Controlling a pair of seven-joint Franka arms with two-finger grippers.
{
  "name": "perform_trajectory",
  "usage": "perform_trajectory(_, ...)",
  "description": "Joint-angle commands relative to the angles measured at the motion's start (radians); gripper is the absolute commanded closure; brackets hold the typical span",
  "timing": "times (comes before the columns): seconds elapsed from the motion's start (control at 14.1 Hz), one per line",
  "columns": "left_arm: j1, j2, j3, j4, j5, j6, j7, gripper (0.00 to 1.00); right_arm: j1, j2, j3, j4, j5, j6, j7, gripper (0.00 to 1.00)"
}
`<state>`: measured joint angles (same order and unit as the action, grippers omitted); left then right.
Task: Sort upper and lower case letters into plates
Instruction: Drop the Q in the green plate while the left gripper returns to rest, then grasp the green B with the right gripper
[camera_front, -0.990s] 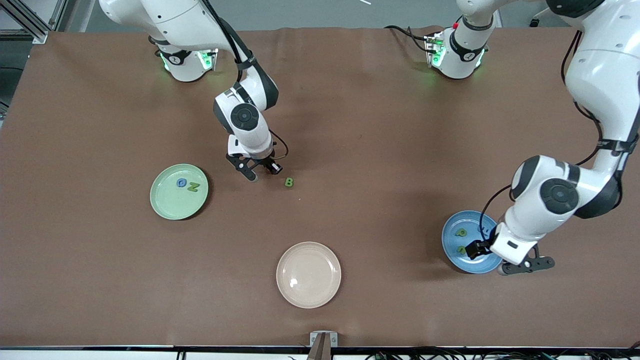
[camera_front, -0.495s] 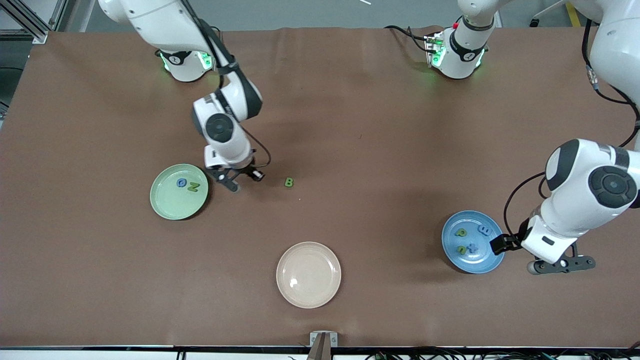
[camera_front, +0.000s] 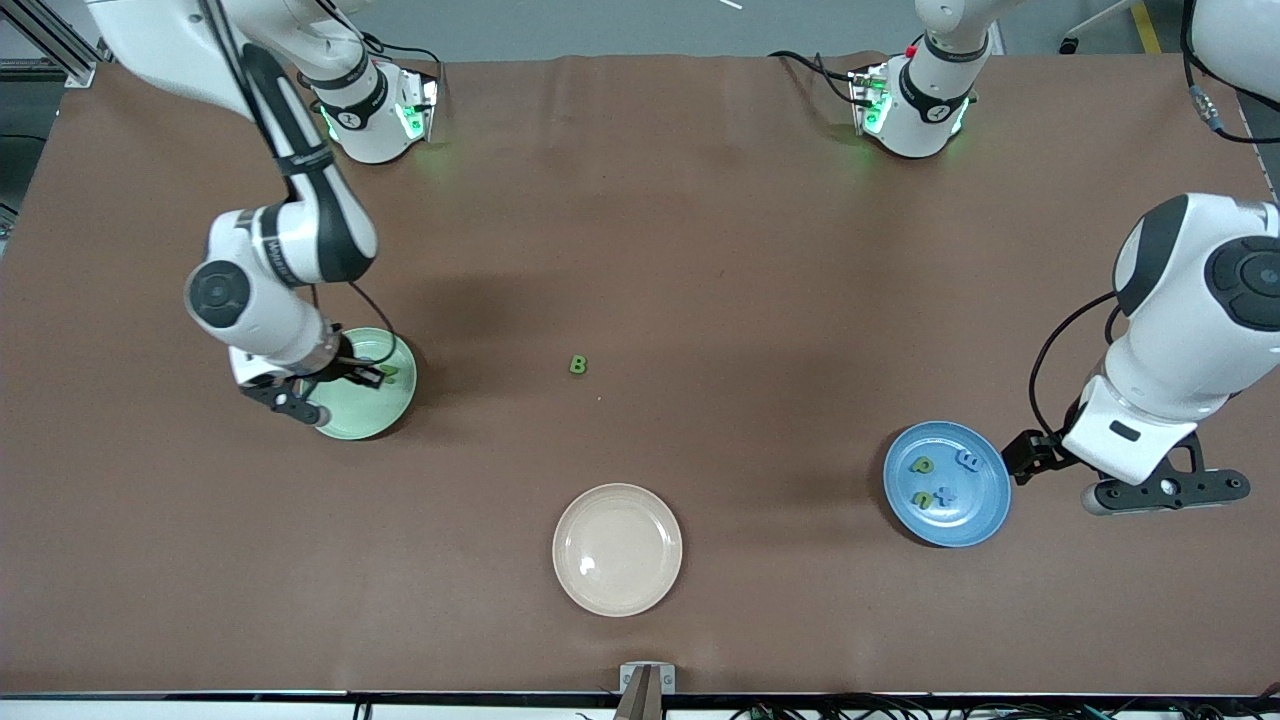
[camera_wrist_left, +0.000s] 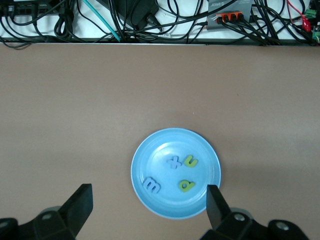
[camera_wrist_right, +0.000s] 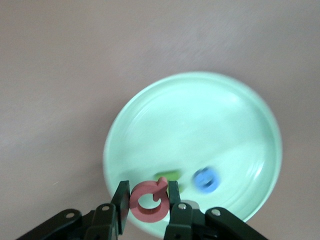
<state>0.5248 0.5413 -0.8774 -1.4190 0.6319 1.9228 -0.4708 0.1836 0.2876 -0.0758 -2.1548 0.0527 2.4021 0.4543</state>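
My right gripper (camera_wrist_right: 148, 200) is shut on the red Q (camera_wrist_right: 147, 204) and holds it over the rim of the pale green plate (camera_wrist_right: 200, 115). The green N (camera_wrist_right: 169, 176) and the blue G (camera_wrist_right: 205, 180) lie in that plate (camera_front: 375, 418). The green B (camera_front: 578, 365) lies on the table mid-way between the arms. The blue plate (camera_front: 975, 515) holds the blue m (camera_front: 968, 460), the blue x (camera_front: 945, 494) and two small green letters (camera_front: 922, 465). My left gripper (camera_front: 1165, 490) is open and empty beside the blue plate (camera_wrist_left: 150, 150), toward the left arm's end.
A cream-beige plate (camera_front: 617, 549) stands empty nearer to the front camera than the green B. The brown mat (camera_front: 760, 300) covers the table. Cables lie along the table edge in the left wrist view (camera_wrist_left: 150, 20).
My right gripper has moved with the red Q from beside the green B to over the pale green plate. My left gripper has drawn off the blue plate, uncovering the blue m and x.
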Motion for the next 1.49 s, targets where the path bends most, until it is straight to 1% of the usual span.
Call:
perform_trajectory(0.0, -0.006, -0.101, 0.000, 0.017, -0.079, -0.091, 0.064, 0.00, -0.076, 0.027, 0.022, -0.019, 0.006, 0.063, -0.117, 1.00)
perform_trajectory(0.07, -0.015, -0.154, 0.049, 0.014, -0.145, -0.094, 0.095, 0.00, -0.087, 0.048, 0.022, -0.020, 0.006, 0.090, -0.135, 1.00)
perform_trajectory(0.14, -0.044, -0.187, 0.108, 0.012, -0.208, -0.096, 0.130, 0.00, -0.090, 0.064, 0.022, -0.019, 0.006, 0.101, -0.143, 0.99)
perform_trajectory(0.28, -0.135, -0.268, 0.286, 0.012, -0.306, -0.122, 0.252, 0.00, -0.116, 0.108, 0.024, -0.011, 0.006, 0.126, -0.158, 0.98)
perform_trajectory(0.42, -0.221, -0.337, 0.452, 0.012, -0.421, -0.184, 0.389, 0.00, -0.144, 0.134, 0.025, -0.011, 0.007, 0.147, -0.195, 0.98)
perform_trajectory(0.64, -0.331, -0.405, 0.654, 0.005, -0.509, -0.241, 0.501, 0.00, -0.141, 0.136, 0.027, -0.016, 0.010, 0.147, -0.195, 0.98)
perform_trajectory(0.78, -0.408, -0.441, 0.754, -0.004, -0.553, -0.304, 0.540, 0.00, -0.133, 0.136, 0.028, -0.016, 0.010, 0.143, -0.189, 0.95)
perform_trajectory(0.85, -0.440, -0.467, 0.793, -0.024, -0.575, -0.324, 0.540, 0.00, -0.131, 0.136, 0.030, -0.014, 0.012, 0.137, -0.184, 0.84)
perform_trajectory(0.99, -0.474, -0.532, 0.830, -0.093, -0.592, -0.327, 0.538, 0.00, -0.124, 0.131, 0.030, -0.010, 0.010, 0.132, -0.183, 0.00)
perform_trajectory(1.06, -0.476, -0.553, 0.831, -0.115, -0.592, -0.329, 0.537, 0.00, -0.121, 0.125, 0.030, -0.005, 0.010, 0.118, -0.184, 0.00)
perform_trajectory(1.2, -0.474, -0.587, 0.831, -0.147, -0.594, -0.332, 0.534, 0.00, -0.090, 0.113, 0.031, 0.053, 0.012, 0.002, -0.146, 0.00)
perform_trajectory(1.34, -0.476, -0.609, 0.828, -0.159, -0.598, -0.358, 0.525, 0.00, -0.029, 0.098, 0.031, 0.101, 0.012, -0.076, -0.010, 0.00)
perform_trajectory(1.41, -0.474, -0.616, 0.827, -0.159, -0.606, -0.373, 0.524, 0.00, 0.018, 0.097, 0.031, 0.104, 0.012, -0.071, 0.063, 0.00)
